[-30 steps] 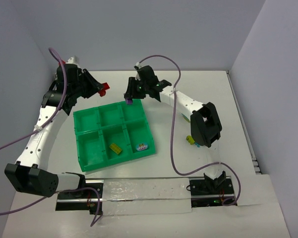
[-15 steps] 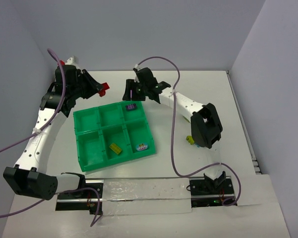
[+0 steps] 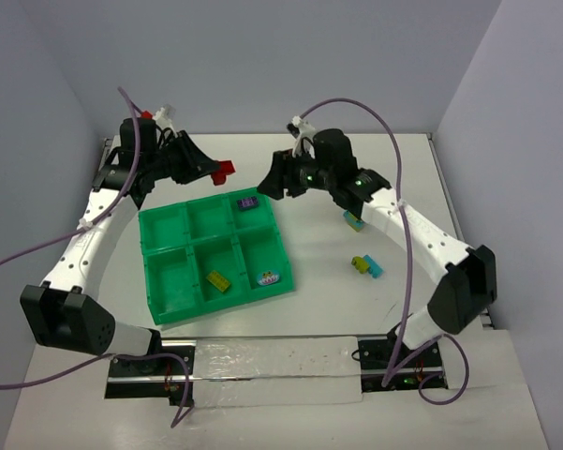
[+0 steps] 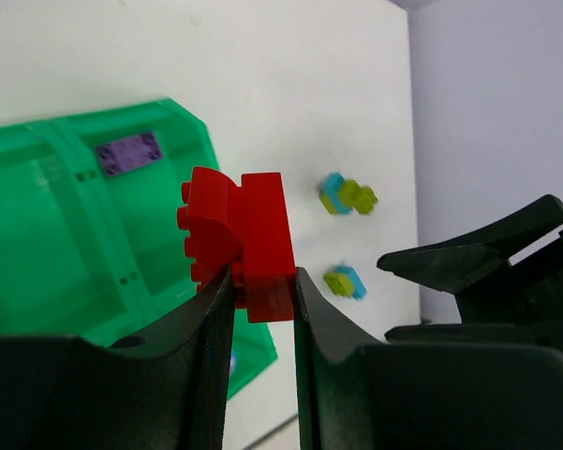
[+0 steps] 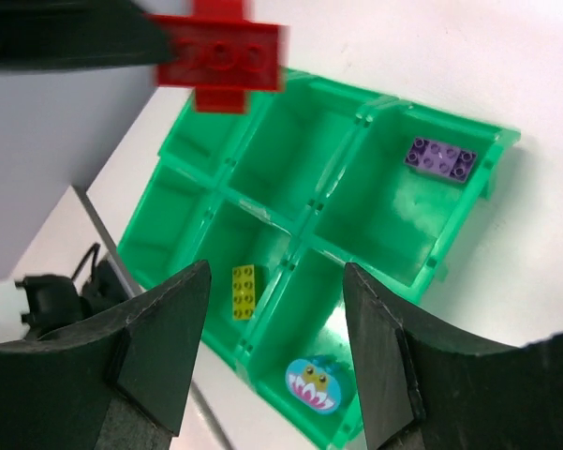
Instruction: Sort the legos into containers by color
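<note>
The green tray (image 3: 169, 272) lies left of centre. Its far right compartment holds a purple lego (image 3: 247, 202), also seen in the right wrist view (image 5: 440, 158). The near middle compartment holds a yellow lego (image 3: 219, 280). The near right compartment holds a light blue piece with a face (image 3: 269, 277). My left gripper (image 3: 211, 169) is shut on a red lego (image 4: 248, 239), held above the table just beyond the tray's far edge. My right gripper (image 3: 272, 183) is open and empty, just right of the tray's far right corner.
Two yellow-green and light blue legos lie on the white table right of the tray, one farther back (image 3: 355, 221) and one nearer (image 3: 364, 266). The right arm's links hang over them. Grey walls close in the table at the back and on both sides.
My right gripper let go of the purple lego into the far right compartment and pulled back to the right. My left gripper moved right with the red lego.
</note>
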`<move>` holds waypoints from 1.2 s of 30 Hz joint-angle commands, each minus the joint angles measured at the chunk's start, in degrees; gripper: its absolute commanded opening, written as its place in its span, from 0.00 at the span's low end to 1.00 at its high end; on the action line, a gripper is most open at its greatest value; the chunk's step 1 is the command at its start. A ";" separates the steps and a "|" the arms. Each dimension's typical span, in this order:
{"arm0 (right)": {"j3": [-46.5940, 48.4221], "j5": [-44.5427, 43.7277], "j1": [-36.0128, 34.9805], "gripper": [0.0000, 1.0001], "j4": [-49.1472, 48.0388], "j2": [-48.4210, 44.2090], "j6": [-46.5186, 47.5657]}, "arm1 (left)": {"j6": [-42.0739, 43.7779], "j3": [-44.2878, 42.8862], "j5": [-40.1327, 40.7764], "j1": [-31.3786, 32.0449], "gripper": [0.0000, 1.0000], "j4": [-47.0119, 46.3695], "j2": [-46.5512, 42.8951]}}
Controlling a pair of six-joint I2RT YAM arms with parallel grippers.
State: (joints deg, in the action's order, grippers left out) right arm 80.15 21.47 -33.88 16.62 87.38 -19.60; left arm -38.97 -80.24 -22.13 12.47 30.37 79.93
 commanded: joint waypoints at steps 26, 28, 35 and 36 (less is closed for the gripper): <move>-6.05 -1.51 1.08 0.63 -16.90 -9.55 7.20 | -41.68 16.48 -30.92 -5.12 0.00 -56.15 0.86; -5.71 -3.95 1.01 0.62 -16.36 -9.07 3.19 | -47.00 18.76 -26.86 -5.52 0.00 -59.62 0.92; -1.62 -13.93 -1.83 0.68 -13.85 -5.69 -2.52 | -40.88 10.82 -12.85 -4.92 0.00 -34.41 -2.02; -1.03 -14.71 -2.20 0.68 -13.49 -5.09 -2.78 | -41.39 10.88 -12.30 -4.99 0.00 -33.78 -2.30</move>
State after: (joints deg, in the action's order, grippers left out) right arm 74.89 14.80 -33.83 0.71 80.32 -18.49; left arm -79.96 -65.05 -42.72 7.51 -10.70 82.08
